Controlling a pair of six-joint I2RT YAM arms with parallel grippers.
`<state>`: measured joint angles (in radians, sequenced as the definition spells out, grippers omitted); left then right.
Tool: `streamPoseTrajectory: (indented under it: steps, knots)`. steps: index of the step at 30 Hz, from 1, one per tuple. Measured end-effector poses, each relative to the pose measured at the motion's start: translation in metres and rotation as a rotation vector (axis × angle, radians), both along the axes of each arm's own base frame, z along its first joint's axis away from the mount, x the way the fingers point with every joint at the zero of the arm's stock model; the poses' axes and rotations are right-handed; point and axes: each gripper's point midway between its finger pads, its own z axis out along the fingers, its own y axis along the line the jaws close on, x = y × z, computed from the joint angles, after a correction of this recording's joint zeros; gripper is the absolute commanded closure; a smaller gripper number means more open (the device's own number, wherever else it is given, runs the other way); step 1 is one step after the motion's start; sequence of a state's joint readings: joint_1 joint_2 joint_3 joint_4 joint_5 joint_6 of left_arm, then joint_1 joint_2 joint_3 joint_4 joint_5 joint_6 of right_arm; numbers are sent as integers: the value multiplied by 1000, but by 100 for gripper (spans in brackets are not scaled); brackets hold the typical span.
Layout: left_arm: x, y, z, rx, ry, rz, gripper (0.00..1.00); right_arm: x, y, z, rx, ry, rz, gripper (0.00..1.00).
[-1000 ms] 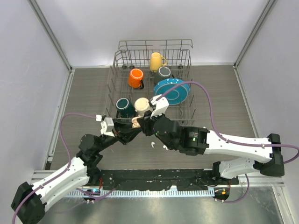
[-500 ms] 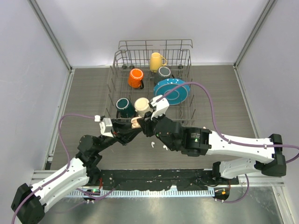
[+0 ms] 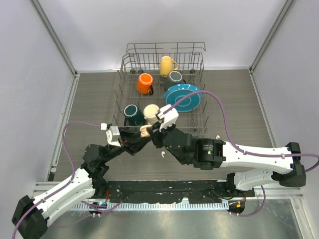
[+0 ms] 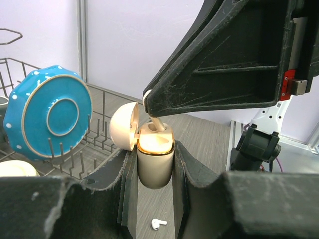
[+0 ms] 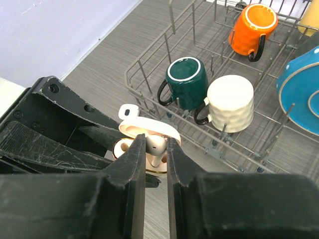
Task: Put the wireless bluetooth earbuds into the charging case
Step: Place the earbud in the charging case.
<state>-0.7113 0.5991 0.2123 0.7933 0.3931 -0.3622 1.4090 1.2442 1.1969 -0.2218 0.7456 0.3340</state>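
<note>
From above: at mid-table, just in front of the dish rack, left gripper and right gripper tip to tip. Clenched in the left fingers, the charging case. Too small here to tell what sits in the right tip. On the grey table, near the right arm, 1 loose earbud. Open table to either side of the arms; rack's near wire edge just beyond the case.

From the left wrist: gripping the charging case by its 2 sides, upright, mouth up, lid swung open to the left. Pinched in the closed tip of the right gripper, the held earbud: long axis near upright, leaning slightly, stem down into the case mouth, head up at the tip. Pale and glossy; case a warmer beige, rim lit orange. Below on the table, the loose earbud, white, on its side, well apart from the case. At left, blue plate on edge in the rack.

From the right wrist: squeezed between the 2 right fingers, the held earbud, rounded head up, stem down toward the case opening, just under the lid's edge. Rack wires close behind; teal mug and cream mug just past them, side by side.
</note>
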Motion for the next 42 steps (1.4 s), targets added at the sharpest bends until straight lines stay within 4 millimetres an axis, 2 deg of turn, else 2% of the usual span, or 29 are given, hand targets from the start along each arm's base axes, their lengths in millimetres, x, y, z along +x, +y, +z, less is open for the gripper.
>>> streamPoseTrajectory:
  steps: [15,24,30,37,42]
  knots:
    - [0,0,1,-2,-3,1,100,3,-3,3,-19,-41,-20,99]
    - [3,-3,-2,4,4,1,100,4,0,-4,-37,-38,-23,99]
    - [4,-3,-5,10,10,0,100,7,-4,-7,-31,-60,-46,99]
    - [2,-3,-2,3,1,-2,100,11,-15,-1,-43,-99,-84,99]
    - [1,-3,2,-6,-16,-11,100,12,-17,-7,-73,-107,-83,99]
